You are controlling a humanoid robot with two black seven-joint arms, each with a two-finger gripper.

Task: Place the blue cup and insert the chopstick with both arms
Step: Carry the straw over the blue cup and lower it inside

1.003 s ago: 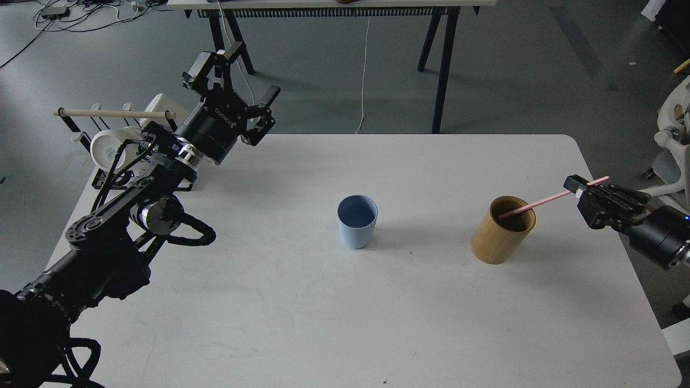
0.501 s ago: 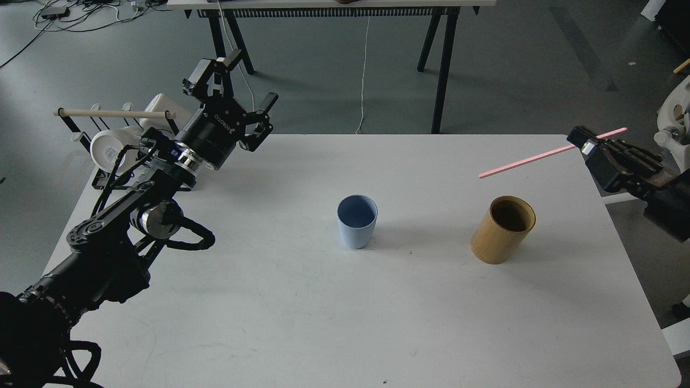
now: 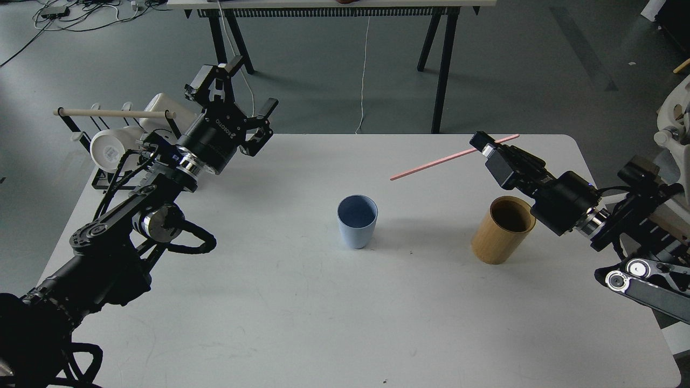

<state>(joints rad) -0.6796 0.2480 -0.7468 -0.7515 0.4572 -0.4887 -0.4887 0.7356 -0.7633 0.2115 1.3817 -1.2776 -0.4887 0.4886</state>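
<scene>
The blue cup (image 3: 356, 221) is a small matte plastic tumbler, pale blue outside and darker inside, tapering toward its base. It stands upright near the middle of the smooth white worktop (image 3: 302, 323), which has rounded corners. To its right, well apart, stands a tan wooden cylinder (image 3: 502, 230), open at the top, with a dark inside.

The right end effector (image 3: 488, 146) hangs above the far right part of the worktop, its black fingers closed on a thin straight pink chopstick (image 3: 439, 160) near its upper end. The stick slants down and to the left; its free tip hangs in the air up and to the right of the blue cup, not touching it. The wooden cylinder sits just below and beside this arm's wrist.

The left end effector (image 3: 237, 99) is over the far left corner, well apart from the cup, with its black fingers spread wide and holding nothing. White lettering reading ROBOTIQ runs along its body. Behind it a rack (image 3: 116, 114) with a pale wooden rod carries white mugs (image 3: 109, 151).
</scene>
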